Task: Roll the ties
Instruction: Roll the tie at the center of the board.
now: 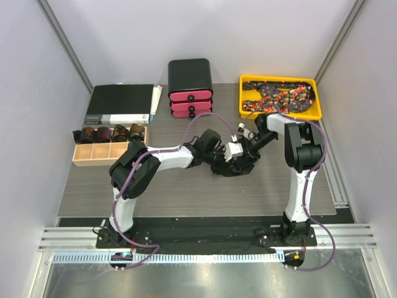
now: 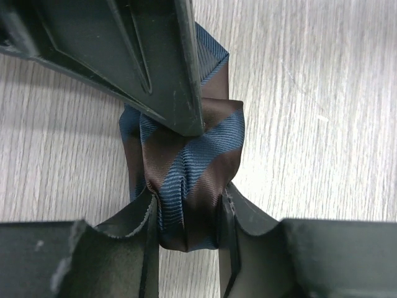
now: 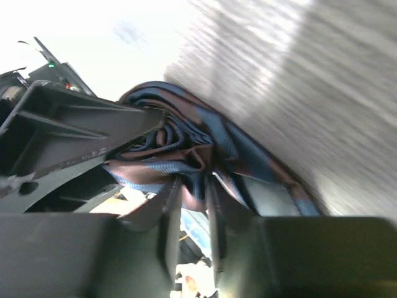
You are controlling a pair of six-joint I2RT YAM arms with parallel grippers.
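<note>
A half-rolled tie point(image 2: 189, 161) with navy and brown stripes is bunched into a small coil just above the wooden table. My left gripper point(image 2: 189, 217) is shut on the coil's near end, which puckers between the two fingers. My right gripper point(image 3: 192, 198) meets it from the other side, and its narrow jaws pinch a fold of the same tie point(image 3: 186, 149). One right finger point(image 2: 180, 93) presses on the coil's top in the left wrist view. In the top view both grippers, left point(image 1: 223, 162) and right point(image 1: 240, 155), meet at the table's middle.
A yellow tray point(image 1: 280, 116) at the back right holds speckled ties point(image 1: 279, 94). At the left, a wooden box point(image 1: 108, 160) holds several rolled ties point(image 1: 108, 133). A black folder point(image 1: 121, 102) and a black-and-pink drawer unit point(image 1: 190, 87) stand at the back.
</note>
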